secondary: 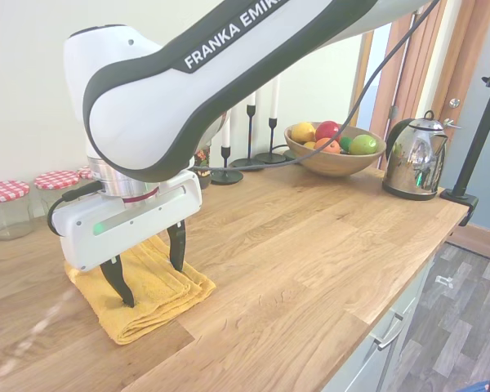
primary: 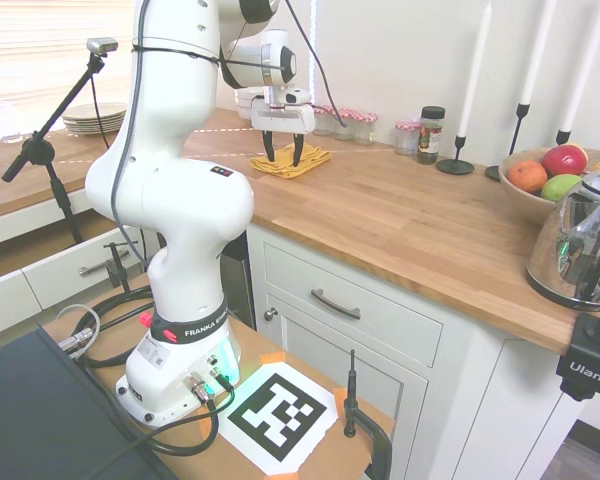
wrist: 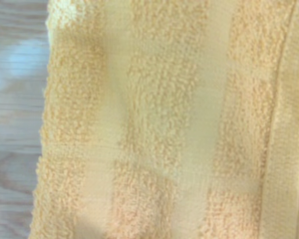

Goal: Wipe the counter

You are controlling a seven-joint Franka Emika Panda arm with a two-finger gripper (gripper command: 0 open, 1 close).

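A folded yellow towel (secondary: 147,292) lies on the warm-brown wooden counter (secondary: 310,245). My gripper (secondary: 151,276) hangs right over the towel, open, its two black fingertips (secondary: 176,249) down at the cloth and spread across it. From the other side the gripper (primary: 283,152) stands above the same yellow towel (primary: 308,160) at the back of the counter (primary: 400,215). The wrist view is filled with the towel's (wrist: 159,124) striped terry, with a strip of wood at one edge.
Red-lidded jars (secondary: 8,206) stand behind the towel by the wall. Candlesticks (primary: 457,155), a spice jar (primary: 431,135), a fruit bowl (primary: 540,175) and a steel kettle (primary: 580,245) occupy the counter's far end. Plates (primary: 95,120) sit near the window.
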